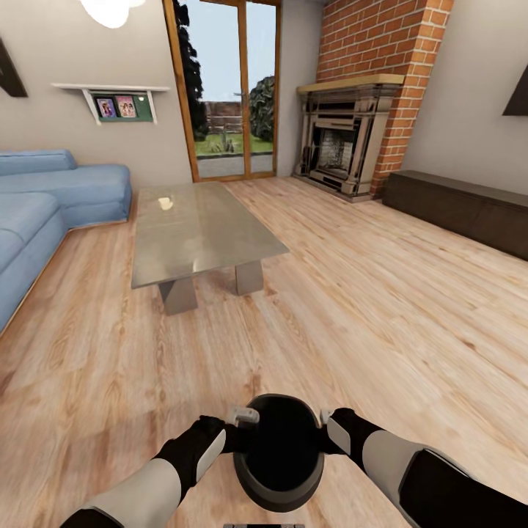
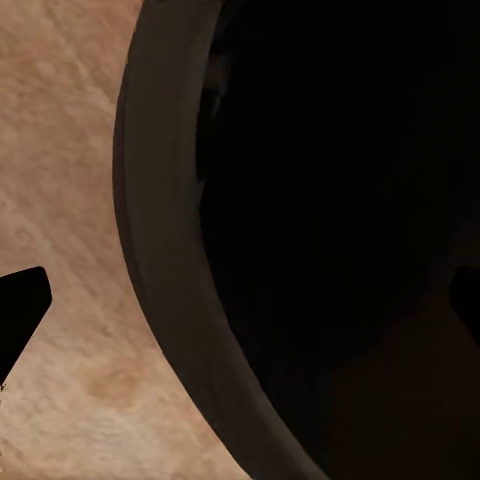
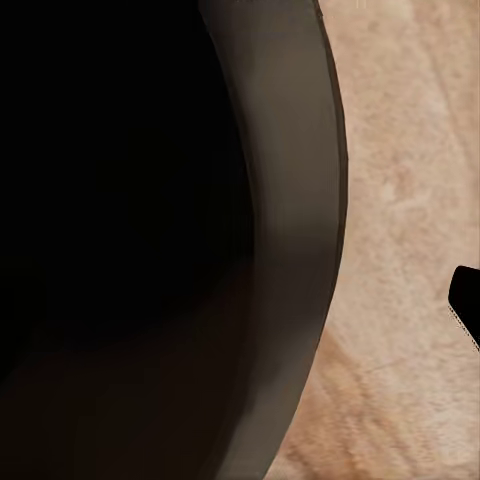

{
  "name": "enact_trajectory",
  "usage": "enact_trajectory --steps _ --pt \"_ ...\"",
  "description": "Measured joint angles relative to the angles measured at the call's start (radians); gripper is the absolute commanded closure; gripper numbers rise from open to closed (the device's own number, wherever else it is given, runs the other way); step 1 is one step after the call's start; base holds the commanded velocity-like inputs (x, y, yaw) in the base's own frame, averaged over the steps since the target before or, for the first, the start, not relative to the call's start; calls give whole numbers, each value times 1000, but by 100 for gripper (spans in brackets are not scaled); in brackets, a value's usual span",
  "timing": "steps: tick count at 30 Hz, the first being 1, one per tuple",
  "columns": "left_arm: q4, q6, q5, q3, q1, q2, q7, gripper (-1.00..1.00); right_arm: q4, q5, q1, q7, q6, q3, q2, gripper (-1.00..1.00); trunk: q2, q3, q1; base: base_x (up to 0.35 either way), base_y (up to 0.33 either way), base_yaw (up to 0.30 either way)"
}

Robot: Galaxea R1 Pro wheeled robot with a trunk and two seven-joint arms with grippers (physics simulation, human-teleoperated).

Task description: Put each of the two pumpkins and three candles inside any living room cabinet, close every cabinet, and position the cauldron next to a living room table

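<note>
The glossy black wide-mouthed cauldron (image 1: 279, 452) hangs just in front of the robot's trunk, carried between 2 arms over the pale plank floor (image 1: 381, 308). The left gripper (image 1: 236, 425) and right gripper (image 1: 328, 425) each straddle the rim on opposite sides, apparently 1 finger inside the mouth and 1 outside, pinching the wall; how firmly, I cannot tell. The likely failure is the pot tilting or slipping if the 2 arms drift apart while driving. Farther ahead stands the low grey-beige glossy coffee table (image 1: 198, 227); well right, the long dark-brown cabinet (image 1: 469, 209) sits closed.
</note>
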Motion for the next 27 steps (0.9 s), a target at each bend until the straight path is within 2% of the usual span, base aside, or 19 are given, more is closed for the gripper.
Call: enact_trajectory --steps 5,14,27 --pt "0 0 0 0 0 0 1 -100 0 1 0 0 0 0 0 -100 0 0 0 223 0 0" --pt "2 0 -2 0 0 0 10 -100 0 1 0 0 0 0 0 -100 0 0 0 16 0 0" --pt "6 0 0 1 0 0 27 -100 0 1 0 0 0 0 1 -100 -3 -50 6 0 0 0"
